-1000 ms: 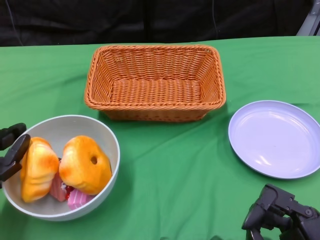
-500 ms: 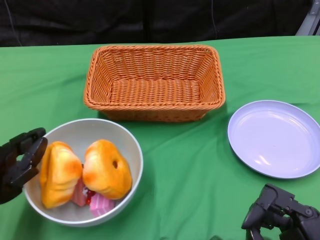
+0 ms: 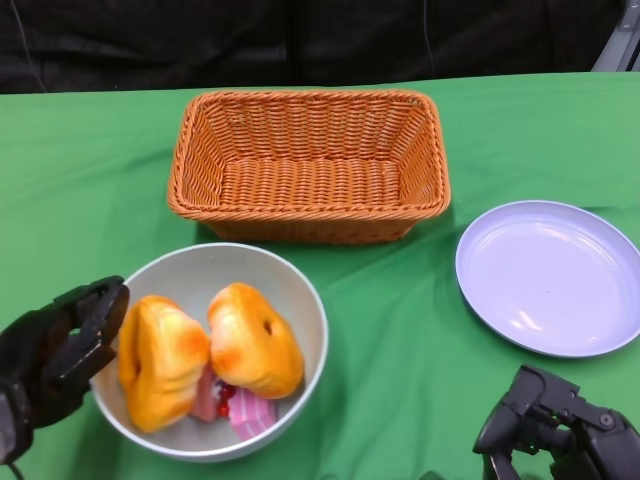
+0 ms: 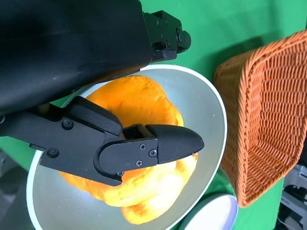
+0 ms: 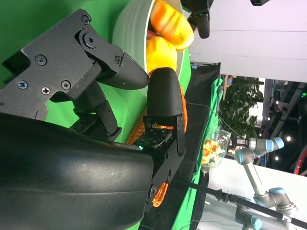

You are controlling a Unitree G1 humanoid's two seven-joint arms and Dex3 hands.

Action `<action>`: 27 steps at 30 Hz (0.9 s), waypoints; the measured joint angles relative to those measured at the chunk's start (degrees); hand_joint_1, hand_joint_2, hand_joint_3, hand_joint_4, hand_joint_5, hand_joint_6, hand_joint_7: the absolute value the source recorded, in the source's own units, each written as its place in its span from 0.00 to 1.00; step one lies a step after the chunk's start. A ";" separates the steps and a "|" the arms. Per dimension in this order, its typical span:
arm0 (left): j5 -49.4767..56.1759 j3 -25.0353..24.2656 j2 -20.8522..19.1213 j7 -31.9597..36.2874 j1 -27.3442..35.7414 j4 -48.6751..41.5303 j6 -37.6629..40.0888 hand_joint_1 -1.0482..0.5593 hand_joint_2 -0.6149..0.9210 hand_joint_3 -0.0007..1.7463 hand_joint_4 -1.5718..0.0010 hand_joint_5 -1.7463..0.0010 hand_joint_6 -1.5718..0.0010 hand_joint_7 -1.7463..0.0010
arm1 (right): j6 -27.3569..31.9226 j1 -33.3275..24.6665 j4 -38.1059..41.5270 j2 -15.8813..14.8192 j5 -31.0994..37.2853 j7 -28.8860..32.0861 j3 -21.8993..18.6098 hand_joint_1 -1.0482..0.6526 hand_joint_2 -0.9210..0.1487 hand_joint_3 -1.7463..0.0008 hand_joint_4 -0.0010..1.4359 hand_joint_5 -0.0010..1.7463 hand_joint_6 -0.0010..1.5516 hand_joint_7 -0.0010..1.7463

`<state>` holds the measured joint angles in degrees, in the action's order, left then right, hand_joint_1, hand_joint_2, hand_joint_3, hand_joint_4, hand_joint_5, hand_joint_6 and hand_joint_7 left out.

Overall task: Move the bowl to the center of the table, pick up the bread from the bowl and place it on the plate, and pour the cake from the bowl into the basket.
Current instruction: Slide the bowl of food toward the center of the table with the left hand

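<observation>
Two bread rolls (image 3: 205,350) in bowl (image 3: 300,300); basket (image 3: 308,165) just behind

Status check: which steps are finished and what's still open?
Nothing finished yet. In hand: the left robot hand pushes the bowl's rim, with the bowl near the table's middle, in front of the basket. Left: both bread pieces and the pink cake sit in the bowl; the plate and basket hold nothing. The right robot hand is idle.
</observation>
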<state>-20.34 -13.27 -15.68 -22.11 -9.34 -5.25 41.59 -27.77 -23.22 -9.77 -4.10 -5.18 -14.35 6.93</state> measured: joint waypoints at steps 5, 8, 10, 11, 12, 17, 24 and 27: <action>-0.85 0.02 1.81 1.48 0.63 1.91 1.64 0.19 1.00 0.37 0.98 1.00 0.99 1.00 | -0.11 0.17 0.23 0.22 0.33 0.10 0.13 0.52 0.44 0.33 0.54 1.00 0.44 0.85; -1.86 0.01 2.90 1.62 1.44 3.57 2.75 0.18 1.00 0.38 0.99 1.00 0.99 1.00 | -0.12 0.18 0.24 0.41 0.44 0.10 0.25 0.52 0.45 0.33 0.54 1.00 0.44 0.85; -2.50 0.32 3.38 1.62 2.04 5.04 3.25 0.18 1.00 0.38 0.99 1.00 1.00 1.00 | -0.13 0.19 0.25 0.51 0.58 0.10 0.25 0.51 0.45 0.32 0.54 1.00 0.44 0.85; -2.64 0.64 3.60 1.62 2.31 5.68 3.32 0.18 1.00 0.38 1.00 1.00 1.00 1.00 | -0.14 0.19 0.26 0.52 0.66 0.11 0.25 0.51 0.45 0.32 0.54 1.00 0.44 0.85; -2.80 0.85 3.89 1.62 2.50 6.22 3.49 0.18 1.00 0.38 0.99 1.00 1.00 1.00 | -0.15 0.21 0.27 0.53 0.73 0.11 0.26 0.51 0.45 0.32 0.54 1.00 0.44 0.85; -3.23 1.93 5.16 1.87 3.46 9.41 4.85 0.18 1.00 0.38 0.98 0.99 0.99 1.00 | -0.15 0.20 0.26 0.56 1.00 0.30 0.28 0.52 0.42 0.36 0.53 1.00 0.45 0.84; -3.36 2.79 6.54 3.62 3.50 12.12 6.60 0.18 1.00 0.37 0.98 0.99 0.99 1.00 | -0.15 0.16 0.19 0.64 1.66 0.72 0.36 0.52 0.39 0.39 0.53 1.00 0.45 0.83; -3.46 3.18 7.05 3.81 3.50 12.75 7.17 0.18 1.00 0.37 0.97 0.99 0.99 1.00 | -0.14 0.15 0.02 0.64 1.81 1.05 0.38 0.51 0.39 0.39 0.53 1.00 0.45 0.83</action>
<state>-23.81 -10.09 -8.63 -18.29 -5.84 7.49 48.77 -27.90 -23.07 -9.75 -3.45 -3.37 -13.30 7.31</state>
